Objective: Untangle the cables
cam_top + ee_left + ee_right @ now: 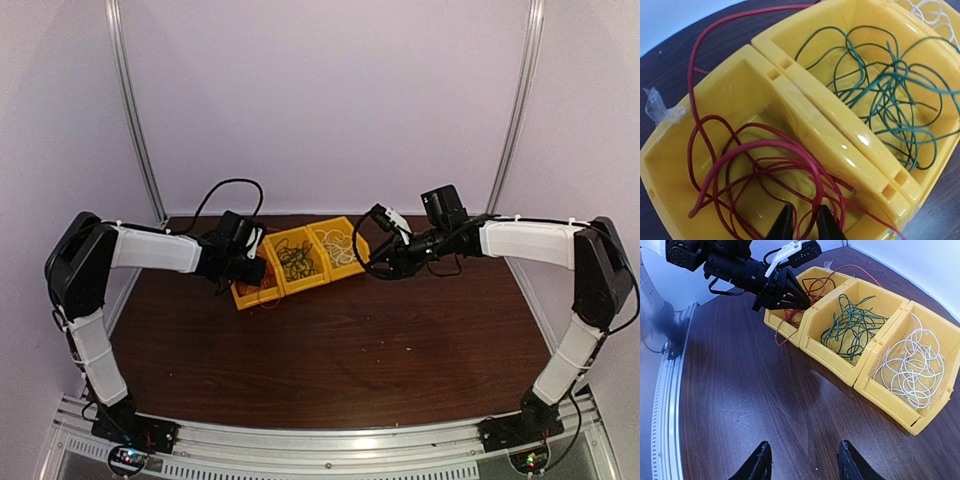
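Three yellow bins stand in a row at the back of the table. The red cable (pixel 765 150) lies loopy in the left bin (pixel 248 296), with strands trailing over its rim (pixel 782 337). The dark green cable (pixel 885 85) fills the middle bin (pixel 826 359). The white cable (pixel 912 365) lies in the right bin (pixel 890 402). My left gripper (pixel 804 222) hangs low inside the left bin, jaws a little apart with red strands running between and over them. My right gripper (pixel 802 460) is open and empty above bare table to the right of the bins.
The left arm and its black gripper (pixel 790 295) reach over the left bin. The brown table (pixel 340 350) runs to a metal rail at the near edge. White walls and two slanted poles enclose the back. Clear tape (pixel 655 105) sticks off the left bin's corner.
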Action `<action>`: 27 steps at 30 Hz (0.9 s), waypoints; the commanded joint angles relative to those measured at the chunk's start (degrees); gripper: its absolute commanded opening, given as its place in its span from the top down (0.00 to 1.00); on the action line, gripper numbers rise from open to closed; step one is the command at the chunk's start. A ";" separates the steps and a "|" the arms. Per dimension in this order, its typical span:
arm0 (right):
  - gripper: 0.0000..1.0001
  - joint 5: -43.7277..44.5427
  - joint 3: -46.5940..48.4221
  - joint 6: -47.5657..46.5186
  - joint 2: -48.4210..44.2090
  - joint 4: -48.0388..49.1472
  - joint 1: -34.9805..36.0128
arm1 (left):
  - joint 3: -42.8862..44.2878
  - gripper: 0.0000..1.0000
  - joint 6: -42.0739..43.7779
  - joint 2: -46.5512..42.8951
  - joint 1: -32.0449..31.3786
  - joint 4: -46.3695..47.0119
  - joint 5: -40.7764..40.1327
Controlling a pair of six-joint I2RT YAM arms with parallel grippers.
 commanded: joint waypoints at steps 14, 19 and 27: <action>0.53 -1.47 0.24 0.82 0.33 0.20 -0.34 | 35.64 0.33 5.39 5.62 3.67 -24.71 1.45; 0.53 -1.26 0.07 0.55 0.02 0.00 -0.40 | 42.16 0.44 2.07 12.44 7.53 -27.63 8.06; 0.53 -2.05 0.39 0.26 1.42 -0.73 -0.69 | 41.15 0.54 4.46 14.38 8.04 -31.04 10.98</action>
